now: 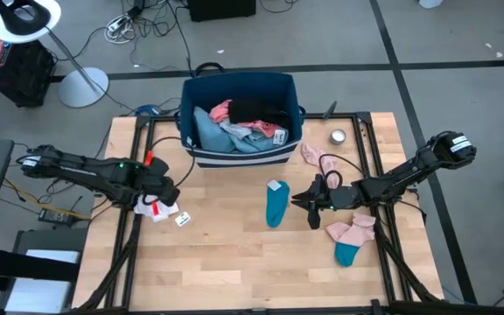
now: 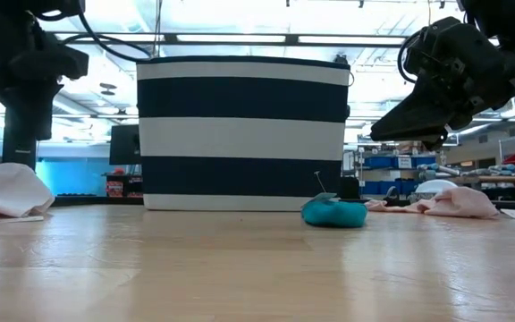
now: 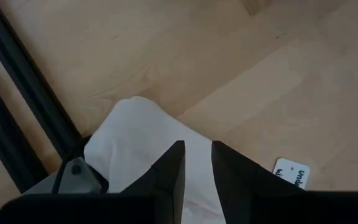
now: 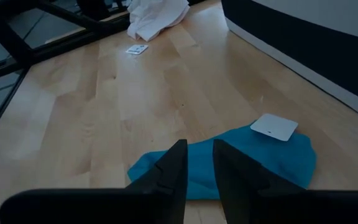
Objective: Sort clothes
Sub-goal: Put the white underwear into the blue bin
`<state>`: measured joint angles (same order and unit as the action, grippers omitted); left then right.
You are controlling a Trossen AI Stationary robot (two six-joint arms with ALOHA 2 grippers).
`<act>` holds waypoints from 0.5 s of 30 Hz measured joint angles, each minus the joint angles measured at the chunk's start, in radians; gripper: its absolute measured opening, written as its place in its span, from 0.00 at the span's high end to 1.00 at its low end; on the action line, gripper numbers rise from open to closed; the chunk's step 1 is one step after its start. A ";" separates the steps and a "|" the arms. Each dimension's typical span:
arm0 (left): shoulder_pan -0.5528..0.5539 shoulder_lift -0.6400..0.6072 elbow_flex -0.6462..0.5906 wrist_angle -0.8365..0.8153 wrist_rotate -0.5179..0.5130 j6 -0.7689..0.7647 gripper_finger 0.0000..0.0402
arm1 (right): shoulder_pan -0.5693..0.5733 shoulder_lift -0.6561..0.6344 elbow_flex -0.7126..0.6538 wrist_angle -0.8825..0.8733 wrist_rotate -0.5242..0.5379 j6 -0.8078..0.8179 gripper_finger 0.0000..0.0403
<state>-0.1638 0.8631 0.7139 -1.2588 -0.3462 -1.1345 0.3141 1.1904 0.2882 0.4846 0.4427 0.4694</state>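
Observation:
A white garment (image 1: 154, 210) lies at the table's left, also in the low view (image 2: 7, 190). My left gripper (image 1: 171, 194) stands over it with its fingers part open; the cloth shows just past them (image 3: 142, 137). A teal sock (image 1: 276, 206) with a white tag (image 4: 274, 126) lies flat at mid-table. My right gripper (image 1: 304, 203) is shut and empty, just right of the sock and above the table (image 2: 392, 130). The navy striped bin (image 1: 234, 156) at the far middle holds light-blue, pink, black and white clothes. My left gripper comes at the white garment slanting down from the table's left. Its fingers (image 3: 174, 171) are well above the cloth and do not touch it. The garment lies on the table.
A pink and teal sock pair (image 1: 353, 234) lies at the near right, under my right arm. A pink piece (image 1: 313, 157) lies right of the bin, near a small round tin (image 1: 338, 136). A loose white label (image 1: 182, 220) lies beside the white garment. Bare wood fills the near middle.

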 joint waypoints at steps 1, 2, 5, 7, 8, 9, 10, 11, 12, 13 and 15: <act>0.000 0.000 0.000 0.000 0.000 -0.003 0.79 | 0.000 0.000 0.000 0.000 0.000 0.000 0.81; 0.000 0.000 0.000 0.003 0.000 -0.003 0.78 | 0.000 0.000 0.000 0.000 0.000 0.000 0.81; 0.000 0.000 0.000 0.021 0.000 -0.004 0.75 | 0.000 0.000 0.000 0.000 0.000 0.000 0.81; 0.000 0.000 0.000 0.030 0.000 -0.004 0.73 | 0.000 0.000 0.000 0.000 0.000 0.000 0.81; 0.000 0.000 0.000 0.036 0.000 -0.004 0.72 | 0.000 0.000 0.000 0.000 0.000 0.000 0.81; 0.000 0.000 0.000 0.037 0.000 -0.004 0.71 | 0.000 0.000 0.000 0.000 0.000 0.000 0.81; 0.000 0.000 0.000 0.035 0.000 -0.004 0.69 | 0.000 0.000 0.000 0.000 0.000 0.000 0.81; 0.000 0.000 0.000 0.036 0.000 -0.007 0.68 | 0.000 0.000 0.000 0.000 0.000 0.000 0.81; 0.000 0.000 0.000 0.035 0.000 -0.016 0.67 | 0.000 0.000 0.000 0.000 0.000 0.000 0.81; 0.000 0.000 0.000 0.034 0.000 -0.024 0.65 | 0.000 0.000 0.000 0.000 0.000 0.000 0.81; 0.000 0.000 0.000 0.034 -0.001 -0.028 0.62 | 0.000 0.000 0.000 0.000 0.000 0.000 0.81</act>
<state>-0.1635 0.8635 0.7139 -1.2251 -0.3473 -1.1626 0.3138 1.1904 0.2882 0.4847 0.4425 0.4694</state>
